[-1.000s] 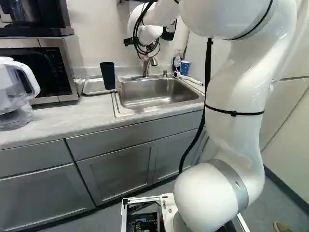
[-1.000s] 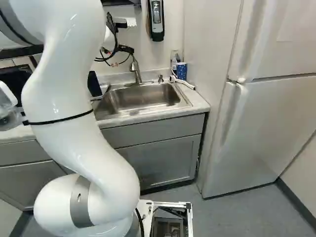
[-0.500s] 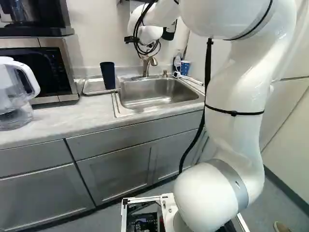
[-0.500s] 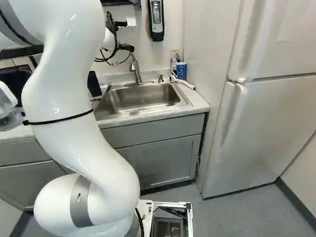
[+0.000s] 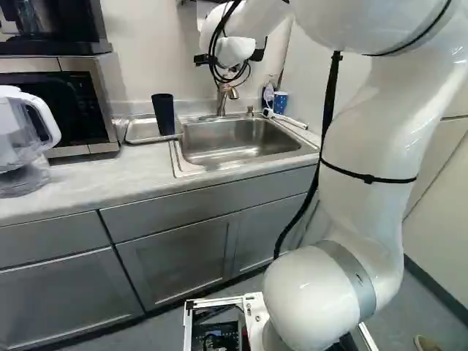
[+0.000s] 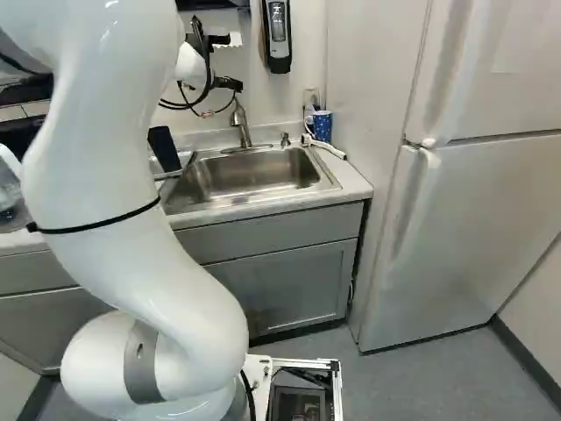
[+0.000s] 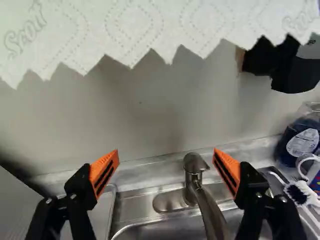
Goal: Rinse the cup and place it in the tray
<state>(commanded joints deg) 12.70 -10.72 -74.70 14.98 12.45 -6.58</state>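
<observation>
Cup, tall, dark blue and smooth-sided (image 5: 163,114), stands in the shallow metal tray (image 5: 139,131), at the end beside the stainless-steel sink (image 5: 238,140). The black gripper with orange pads (image 7: 166,152) is spread wide and grasps nothing; the brushed-metal faucet (image 7: 194,172) appears ahead, between its fingers in the wrist view. Above the faucet hangs white embossed paper towel (image 7: 100,30) with a zigzag edge. The tray lies between the sink rim and the silver-and-black microwave (image 5: 62,102); the clear pitcher (image 5: 18,139) sits well apart from the cup, on the pale grey marbled counter (image 5: 102,175). A white refrigerator (image 6: 465,228) stands at the right of the right base view.
</observation>
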